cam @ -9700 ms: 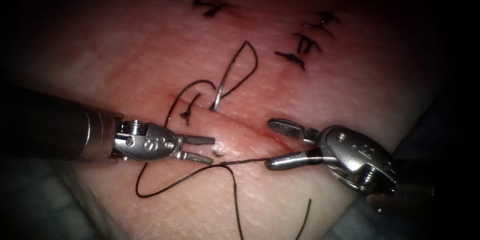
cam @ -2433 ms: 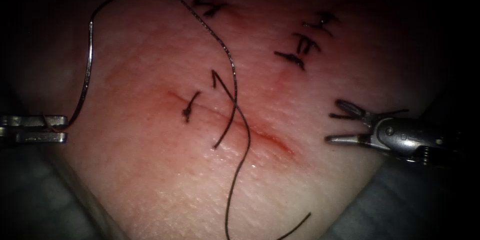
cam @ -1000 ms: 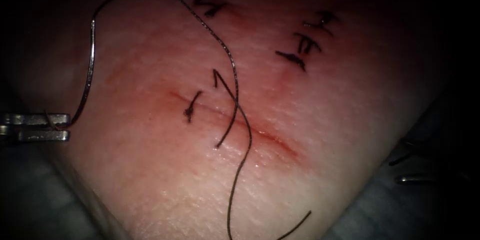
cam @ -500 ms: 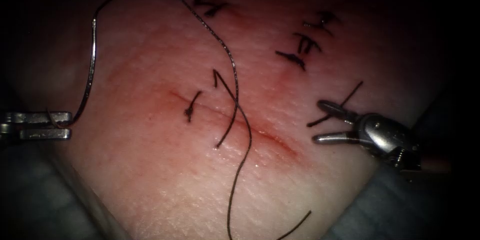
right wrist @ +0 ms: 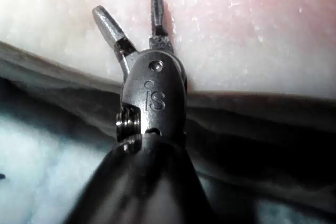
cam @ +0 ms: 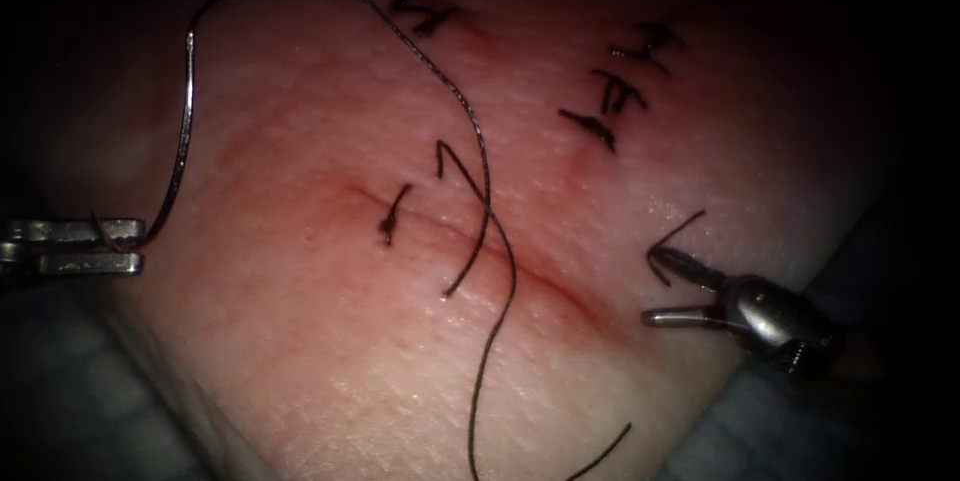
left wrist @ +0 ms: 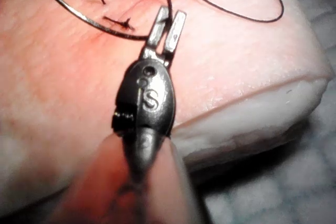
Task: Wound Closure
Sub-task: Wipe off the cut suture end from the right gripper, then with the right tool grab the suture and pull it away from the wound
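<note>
My left tool (cam: 140,246) sits at the far left, left of the cut (cam: 520,276), jaws shut on the curved needle (cam: 180,141) near its pointed end. The needle arcs upward, free of the tissue (cam: 330,361). Its thread (cam: 480,156) runs from the needle's upper end across the tissue and down over the cut. The left wrist view gives the same grip: left tool (left wrist: 167,22), needle (left wrist: 100,24). To the right of the cut, my right tool (cam: 652,289) has its jaws open, with a short loose thread piece (cam: 675,233) clinging to the upper jaw. The right tool (right wrist: 128,9) holds nothing.
A tied stitch (cam: 390,223) sits at the cut's left end, with a loose thread tail (cam: 468,261) beside it. Older dark stitches (cam: 612,91) mark the far tissue. The tissue's edge (cam: 740,381) drops off beside the right tool.
The right tool came back in from the lower right, then dropped a little lower, carrying the thread piece on its jaw. The left tool stays still with the needle.
</note>
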`<state>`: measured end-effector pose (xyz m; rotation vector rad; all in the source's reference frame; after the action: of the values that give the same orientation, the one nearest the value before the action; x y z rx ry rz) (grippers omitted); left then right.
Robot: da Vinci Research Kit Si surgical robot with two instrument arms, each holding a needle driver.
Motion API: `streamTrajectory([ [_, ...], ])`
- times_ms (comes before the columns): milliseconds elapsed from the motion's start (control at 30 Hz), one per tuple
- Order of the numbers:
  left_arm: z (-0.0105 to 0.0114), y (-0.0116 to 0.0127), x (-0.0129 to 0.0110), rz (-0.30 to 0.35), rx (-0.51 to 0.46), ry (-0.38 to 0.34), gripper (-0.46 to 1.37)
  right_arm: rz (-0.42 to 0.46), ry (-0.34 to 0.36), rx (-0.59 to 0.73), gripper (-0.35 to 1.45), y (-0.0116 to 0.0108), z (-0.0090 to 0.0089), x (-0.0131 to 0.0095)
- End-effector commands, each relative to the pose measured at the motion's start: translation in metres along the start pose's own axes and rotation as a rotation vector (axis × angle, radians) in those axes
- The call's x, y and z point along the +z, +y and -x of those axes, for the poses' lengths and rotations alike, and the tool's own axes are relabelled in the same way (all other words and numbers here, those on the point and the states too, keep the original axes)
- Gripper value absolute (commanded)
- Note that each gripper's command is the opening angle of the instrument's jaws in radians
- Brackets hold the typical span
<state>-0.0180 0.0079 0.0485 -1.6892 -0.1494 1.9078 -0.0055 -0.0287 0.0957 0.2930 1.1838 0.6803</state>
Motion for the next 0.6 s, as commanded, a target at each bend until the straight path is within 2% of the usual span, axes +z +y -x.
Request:
streamTrajectory([
  [33, 0.0001, 0.0000, 0.0001, 0.010, 0.000, 0.000, -0.35, 0.000, -0.002, 0.001, 0.81, -0.0001, -0.0002, -0.0010],
  [67, 0.0001, 0.0000, 0.0001, 0.010, 0.000, 0.000, -0.35, 0.000, -0.002, 0.001, 0.80, -0.0002, -0.0002, -0.0013],
  [133, 0.0000, 0.0001, 0.0003, 0.011, 0.000, 0.000, -0.35, 0.008, -0.010, 0.008, 0.80, -0.0003, -0.0003, -0.0037],
  [200, 0.0001, 0.0002, 0.0005, 0.012, 0.000, 0.000, -0.35, 0.012, -0.023, 0.010, 0.80, -0.0005, -0.0005, -0.0051],
  [300, 0.0000, 0.0003, 0.0007, 0.013, 0.000, 0.000, -0.35, 0.015, -0.053, 0.014, 0.79, -0.0006, -0.0008, -0.0065],
  [400, 0.0000, 0.0003, 0.0007, 0.016, 0.000, 0.000, -0.35, 0.026, -0.065, 0.028, 0.75, -0.0006, -0.0020, -0.0077],
  [533, 0.0000, 0.0003, 0.0007, 0.017, 0.000, 0.000, -0.35, 0.032, -0.003, 0.056, 0.80, -0.0009, -0.0063, -0.0079],
  [567, 0.0000, 0.0003, 0.0007, 0.016, 0.000, 0.000, -0.35, 0.026, 0.009, 0.047, 0.80, -0.0013, -0.0084, -0.0075],
  [600, -0.0001, 0.0003, 0.0007, 0.017, 0.000, 0.000, -0.35, 0.025, 0.011, 0.045, 0.79, -0.0013, -0.0088, -0.0074],
])
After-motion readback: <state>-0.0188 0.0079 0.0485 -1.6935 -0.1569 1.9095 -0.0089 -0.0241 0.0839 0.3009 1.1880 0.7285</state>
